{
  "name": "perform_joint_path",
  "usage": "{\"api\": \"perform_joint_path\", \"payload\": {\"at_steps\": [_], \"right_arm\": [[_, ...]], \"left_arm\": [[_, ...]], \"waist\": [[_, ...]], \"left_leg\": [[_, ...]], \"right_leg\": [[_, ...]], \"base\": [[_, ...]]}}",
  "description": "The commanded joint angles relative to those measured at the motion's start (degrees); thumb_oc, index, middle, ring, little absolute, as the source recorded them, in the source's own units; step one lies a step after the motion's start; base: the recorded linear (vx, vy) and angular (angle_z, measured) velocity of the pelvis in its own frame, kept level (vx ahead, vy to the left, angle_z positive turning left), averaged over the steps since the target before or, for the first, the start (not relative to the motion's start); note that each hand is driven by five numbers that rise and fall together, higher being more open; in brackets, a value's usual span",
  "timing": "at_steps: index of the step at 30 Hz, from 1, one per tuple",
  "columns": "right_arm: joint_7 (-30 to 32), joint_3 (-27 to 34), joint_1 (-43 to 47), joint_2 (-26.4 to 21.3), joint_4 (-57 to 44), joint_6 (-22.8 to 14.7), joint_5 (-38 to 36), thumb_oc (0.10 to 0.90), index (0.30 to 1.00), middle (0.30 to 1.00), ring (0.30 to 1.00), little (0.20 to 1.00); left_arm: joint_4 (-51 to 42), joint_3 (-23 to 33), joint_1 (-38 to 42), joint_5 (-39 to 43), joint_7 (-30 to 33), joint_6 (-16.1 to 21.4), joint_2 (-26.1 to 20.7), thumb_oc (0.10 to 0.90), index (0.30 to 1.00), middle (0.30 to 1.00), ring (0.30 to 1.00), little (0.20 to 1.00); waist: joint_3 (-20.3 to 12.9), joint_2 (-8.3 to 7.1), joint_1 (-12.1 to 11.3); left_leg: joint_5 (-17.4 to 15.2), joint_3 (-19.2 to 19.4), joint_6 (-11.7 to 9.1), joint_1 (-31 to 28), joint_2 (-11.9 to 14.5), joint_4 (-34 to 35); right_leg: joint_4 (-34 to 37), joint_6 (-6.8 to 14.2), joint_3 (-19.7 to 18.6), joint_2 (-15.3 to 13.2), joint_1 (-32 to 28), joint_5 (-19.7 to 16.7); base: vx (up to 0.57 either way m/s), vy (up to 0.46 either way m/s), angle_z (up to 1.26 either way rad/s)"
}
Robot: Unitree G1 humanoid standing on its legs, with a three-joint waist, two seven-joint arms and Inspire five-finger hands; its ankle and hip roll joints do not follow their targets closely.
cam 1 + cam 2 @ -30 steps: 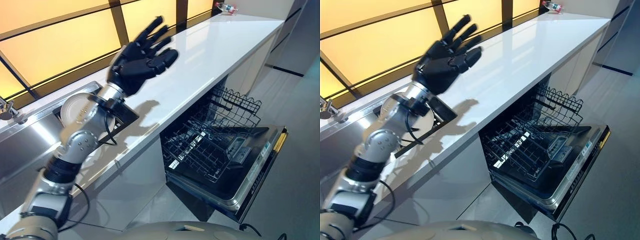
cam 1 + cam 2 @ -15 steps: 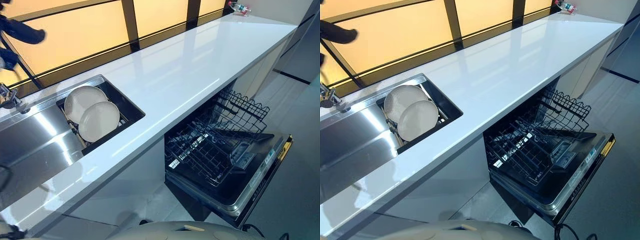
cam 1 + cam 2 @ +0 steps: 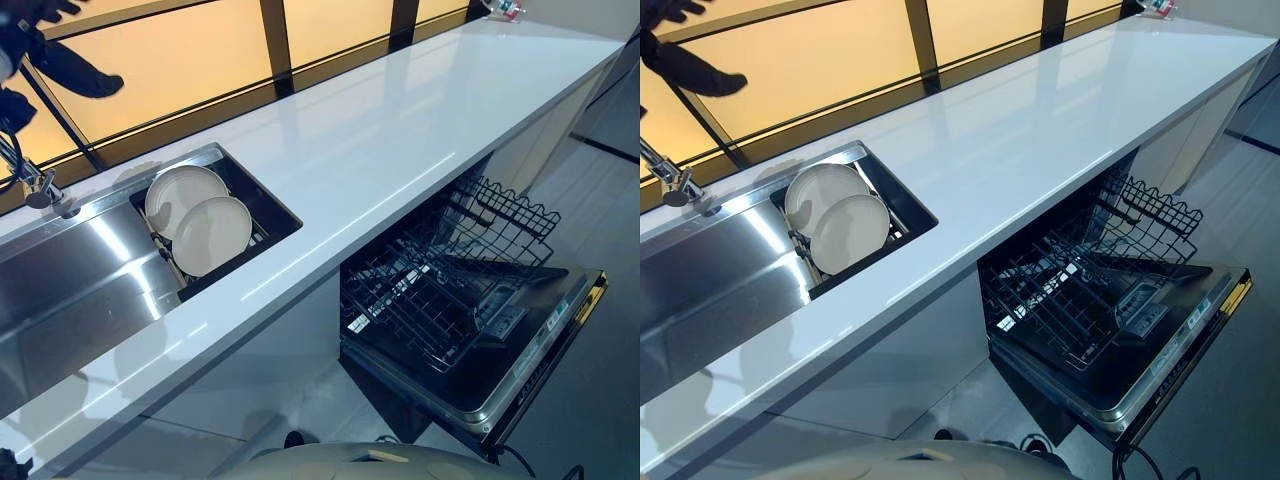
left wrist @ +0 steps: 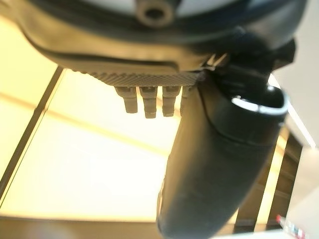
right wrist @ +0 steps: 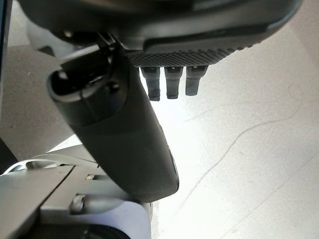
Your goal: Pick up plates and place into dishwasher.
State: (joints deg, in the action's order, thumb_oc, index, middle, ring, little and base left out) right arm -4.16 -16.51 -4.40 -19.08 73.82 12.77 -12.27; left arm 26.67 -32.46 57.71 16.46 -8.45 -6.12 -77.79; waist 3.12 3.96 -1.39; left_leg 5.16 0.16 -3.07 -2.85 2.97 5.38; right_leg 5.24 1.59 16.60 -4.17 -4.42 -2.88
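1. Two plates (image 3: 198, 215) are seen standing tilted in a dark rack (image 3: 272, 215) at the right end of the sink (image 3: 80, 270). The front plate overlaps the rear one; whether they touch cannot be told.
2. The sink is set into the white worktop (image 3: 400, 120), at about 9 o'clock in the eye views.
3. A tap (image 3: 30, 180) is seen at the sink's rear edge, at about 10 o'clock.
4. The dishwasher (image 3: 480, 330) is located under the worktop at about 4 o'clock. Its door (image 3: 545, 345) is lowered and a wire basket (image 3: 440, 290) is drawn out over it. No plate is seen in the basket.
5. The left hand (image 3: 70, 65) is raised at about 11 o'clock, before the amber window (image 3: 190, 50), well apart from the plates. In its wrist view the fingers (image 4: 149, 102) are extended, the thumb stands apart, and nothing is held.
6. The right hand (image 5: 134, 129) is recorded in its wrist view above the floor (image 5: 249, 139); fingers are straight and nothing is gripped.
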Motion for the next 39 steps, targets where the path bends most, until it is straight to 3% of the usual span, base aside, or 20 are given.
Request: {"api": "perform_joint_path", "payload": {"at_steps": [1,22,39], "right_arm": [[0.02,0.72,3.39,-1.70,-0.58,-1.90,-0.03,0.800,0.900,0.900,0.900,0.900],[0.26,2.19,1.11,-2.41,-2.42,-4.60,2.44,0.800,0.900,0.900,0.900,0.900],[-0.42,2.61,0.87,-3.19,-3.52,-4.41,3.30,0.800,0.900,0.900,0.900,0.900]], "left_arm": [[5.49,11.45,3.12,1.84,0.73,2.38,-2.29,0.800,0.900,0.900,0.900,0.900],[7.61,25.37,-19.17,-0.49,-5.58,5.37,2.09,0.800,0.900,0.900,0.900,0.900],[4.86,28.64,-23.46,3.75,-4.52,5.10,7.29,0.800,0.900,0.900,0.900,0.900]], "waist": [[1.98,-0.78,0.29],[3.83,-0.71,0.30],[5.19,-1.37,0.95]], "left_leg": [[-5.81,3.29,0.17,-2.21,-2.96,-0.38],[-5.55,2.62,0.32,-2.02,-3.21,-0.38],[-5.26,3.41,0.20,-1.61,-2.94,-0.38]], "right_leg": [[-0.24,5.61,-2.88,-1.63,-1.23,1.42],[-0.24,5.70,-2.48,-1.74,-1.59,1.58],[-0.24,5.61,-3.16,-1.73,-0.98,1.32]], "base": [[-0.01,0.031,0.00],[0.00,0.004,0.00],[0.00,0.001,0.00]]}}
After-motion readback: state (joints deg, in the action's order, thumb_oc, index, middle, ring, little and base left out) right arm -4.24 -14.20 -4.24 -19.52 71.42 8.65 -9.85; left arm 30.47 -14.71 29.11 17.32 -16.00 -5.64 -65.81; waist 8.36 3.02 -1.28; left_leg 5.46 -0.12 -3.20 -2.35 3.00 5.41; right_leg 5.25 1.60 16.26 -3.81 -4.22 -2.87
